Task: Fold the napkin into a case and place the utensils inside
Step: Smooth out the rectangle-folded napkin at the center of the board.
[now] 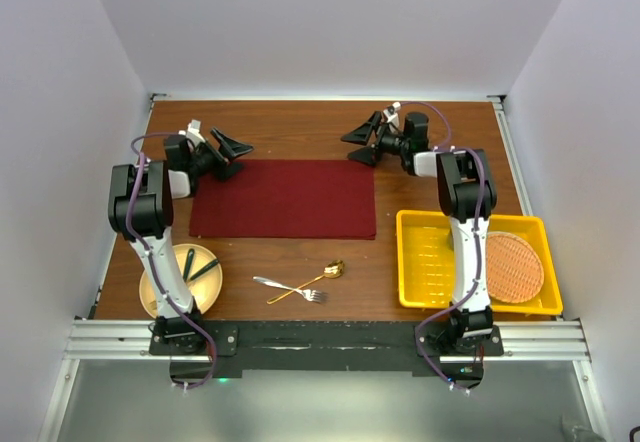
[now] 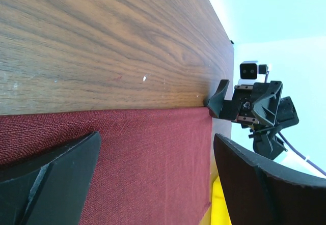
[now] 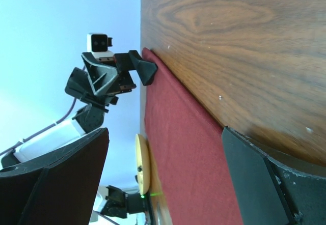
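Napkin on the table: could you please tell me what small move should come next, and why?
Probably lower the left gripper and right gripper onto the napkin's far corners and pinch: it lies flat and unfolded, and both hover open at those corners.

Bright, even light falls from above. The top view is sharp throughout; the white walls (image 1: pixel 60 112) wash out a little, and the arms (image 1: pixel 150 222) cast only short, soft shadows on the table (image 1: pixel 300 132). The spoon (image 1: pixel 333 270) glints. In both wrist views the wood grain is crisp, the near fingers (image 2: pixel 51 184) slightly soft, and the walls look pale blue.
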{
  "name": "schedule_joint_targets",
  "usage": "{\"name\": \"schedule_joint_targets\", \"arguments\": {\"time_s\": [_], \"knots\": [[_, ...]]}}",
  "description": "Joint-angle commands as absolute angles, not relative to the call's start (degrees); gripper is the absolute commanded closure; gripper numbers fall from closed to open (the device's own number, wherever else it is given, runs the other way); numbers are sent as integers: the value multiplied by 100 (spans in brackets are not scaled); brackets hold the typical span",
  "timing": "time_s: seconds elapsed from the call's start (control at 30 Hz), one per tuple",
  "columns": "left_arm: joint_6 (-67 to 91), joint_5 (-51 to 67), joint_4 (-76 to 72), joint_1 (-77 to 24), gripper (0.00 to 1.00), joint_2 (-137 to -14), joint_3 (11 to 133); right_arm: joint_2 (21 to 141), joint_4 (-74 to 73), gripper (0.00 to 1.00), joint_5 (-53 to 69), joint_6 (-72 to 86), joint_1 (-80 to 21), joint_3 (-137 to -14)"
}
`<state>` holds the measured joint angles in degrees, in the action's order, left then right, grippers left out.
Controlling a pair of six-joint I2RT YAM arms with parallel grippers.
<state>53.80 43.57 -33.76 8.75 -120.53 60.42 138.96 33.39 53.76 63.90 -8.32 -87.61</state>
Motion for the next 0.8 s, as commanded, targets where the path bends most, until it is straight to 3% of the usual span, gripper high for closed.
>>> {"name": "schedule_joint_targets", "arguments": {"time_s": [0.0, 0.17, 0.4, 0.6, 0.7, 0.77], "knots": [[5150, 4419, -3321, 1055, 0, -12305, 6169, 14019, 2268, 2, 5089, 5371, -518, -8639], [4879, 4842, -3253, 1028, 0, -11928, 6705, 13527, 2276, 2, 5290, 5309, -554, -8885], [3385, 4368, -1601, 1055, 0, -11101, 7224, 12789, 1259, 2, 5397, 4195, -835, -9334], [3971, 4692, -2493, 906, 14, -11293, 6900, 12673, 1054, 2, 5300, 3963, -1203, -9281], [4429, 4659, -2977, 616, 14, -11539, 6864, 12849, 1125, 2, 5256, 4008, -1318, -9290], [4754, 4650, -3224, 396, 8, -11741, 6864, 12937, 1116, 2, 5195, 3964, -1362, -9325]]}}
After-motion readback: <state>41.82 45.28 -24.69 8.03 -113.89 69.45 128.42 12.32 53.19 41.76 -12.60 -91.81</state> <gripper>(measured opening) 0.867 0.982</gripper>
